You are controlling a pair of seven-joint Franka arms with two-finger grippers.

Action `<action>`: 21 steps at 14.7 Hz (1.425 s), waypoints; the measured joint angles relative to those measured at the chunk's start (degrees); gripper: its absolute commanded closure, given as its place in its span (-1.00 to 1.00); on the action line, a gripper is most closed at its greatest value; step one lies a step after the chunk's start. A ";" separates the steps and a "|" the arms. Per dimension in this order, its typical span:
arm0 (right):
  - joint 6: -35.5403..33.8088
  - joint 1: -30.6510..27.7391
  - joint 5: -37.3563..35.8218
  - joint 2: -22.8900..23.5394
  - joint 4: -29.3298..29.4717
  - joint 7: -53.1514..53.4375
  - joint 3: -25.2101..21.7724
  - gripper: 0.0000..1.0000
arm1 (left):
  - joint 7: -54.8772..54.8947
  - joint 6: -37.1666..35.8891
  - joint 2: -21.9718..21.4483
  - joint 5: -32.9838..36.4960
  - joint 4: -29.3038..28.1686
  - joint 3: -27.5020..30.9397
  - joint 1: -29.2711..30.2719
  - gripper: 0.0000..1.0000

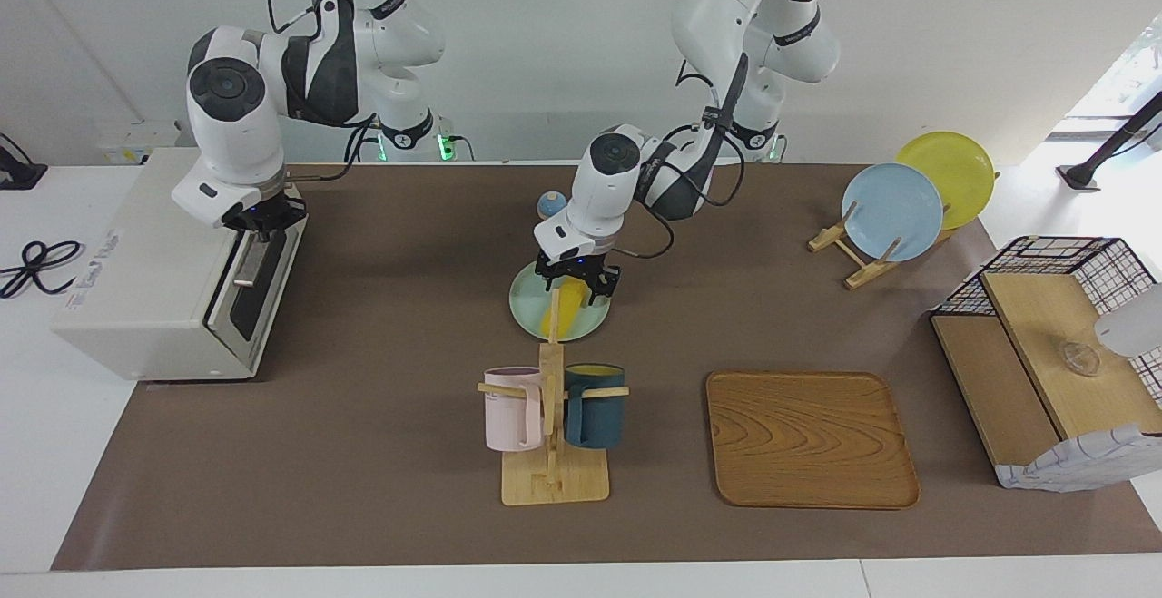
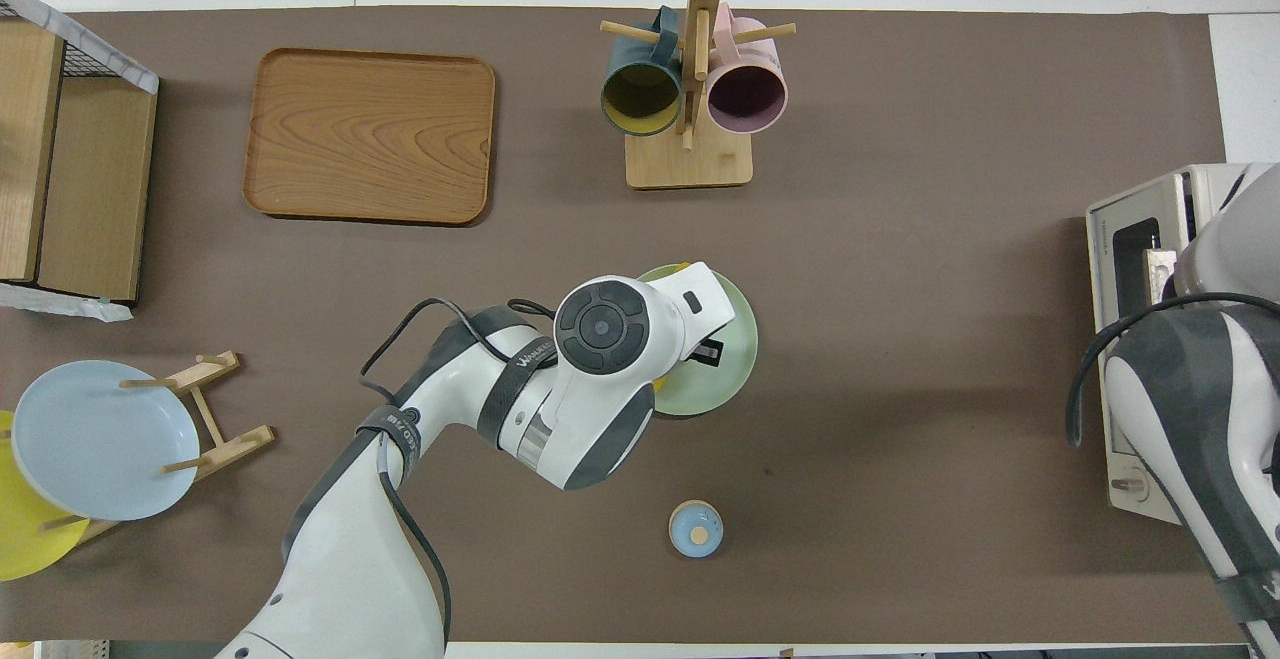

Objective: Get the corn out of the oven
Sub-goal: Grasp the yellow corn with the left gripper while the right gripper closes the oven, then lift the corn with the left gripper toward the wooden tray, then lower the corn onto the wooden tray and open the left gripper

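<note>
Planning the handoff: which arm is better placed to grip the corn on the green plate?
Left. The left gripper is right over the corn on the green plate; the right gripper is at the oven door's top edge.

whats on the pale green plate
The corn lies on the pale green plate, with the left claw low over the cob's middle. That part is covered by the claw, so contact there cannot be seen.

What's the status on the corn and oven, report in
Left gripper over the corn, which lies on the green plate. Right gripper shut at the oven door's top, door up. Nothing in the way.
</note>
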 measured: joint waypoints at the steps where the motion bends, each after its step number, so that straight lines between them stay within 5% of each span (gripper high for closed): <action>1: -0.56 0.06 0.24 -0.33 0.01 -0.50 0.07 1.00 | -1.32 0.00 0.00 -0.01 0.03 0.02 -0.22 1.00; 5: -3.44 0.35 4.85 -1.80 2.40 -2.32 0.30 0.90 | -8.01 -0.74 -0.27 -0.04 0.90 0.76 -0.24 1.00; 6: -3.48 0.35 6.85 -2.00 3.01 -2.53 0.29 0.38 | -8.43 -1.98 -0.90 -0.05 1.42 1.23 0.33 1.00; 7: -3.48 0.39 9.02 -2.01 3.55 -2.53 0.30 -0.58 | -8.65 -4.10 -2.15 -0.05 2.07 1.59 1.68 1.00; 8: -3.47 0.45 10.79 -1.98 4.03 -2.53 0.30 -1.00 | -8.66 -7.04 -3.91 -0.05 2.97 1.81 3.91 1.00; 11: -3.56 0.60 16.33 -1.68 6.67 -2.47 0.32 -1.00 | -7.08 -16.21 -8.03 -0.04 7.57 2.25 13.57 1.00; 15: -8.20 1.55 18.55 -0.04 13.34 1.76 1.10 -1.00 | 4.77 -19.13 -7.10 -0.03 10.03 2.43 26.67 1.00; 21: -12.33 3.66 21.27 2.93 19.81 10.16 1.33 -1.00 | 14.55 -20.80 8.36 -0.03 24.36 2.17 35.59 1.00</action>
